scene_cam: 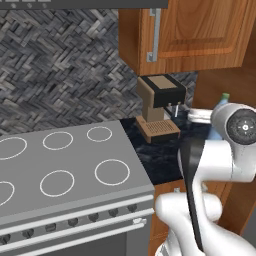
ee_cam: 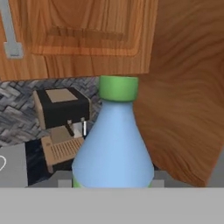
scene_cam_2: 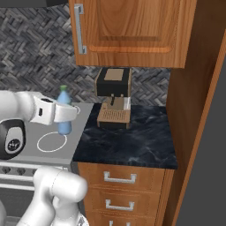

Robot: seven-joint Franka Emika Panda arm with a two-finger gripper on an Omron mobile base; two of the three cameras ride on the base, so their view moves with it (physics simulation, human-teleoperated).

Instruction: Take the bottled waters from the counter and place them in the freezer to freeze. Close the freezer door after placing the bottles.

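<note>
The hand (scene_cam_2: 66,112) grasps the bluish bottle (scene_cam_2: 64,115) with the green cap (ee_cam: 118,88), held upright in the air to the right of the stove. Beyond lies the black worktop (scene_cam_2: 132,141), a coffee machine (scene_cam_2: 114,103) at its back edge.

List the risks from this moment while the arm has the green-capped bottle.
1. The gripper seems to hold the green-capped bottle around the middle of its body, so a fast swing might tip it.
2. The coffee machine and wall cupboard stand close; a wide arc could clip them.
</note>
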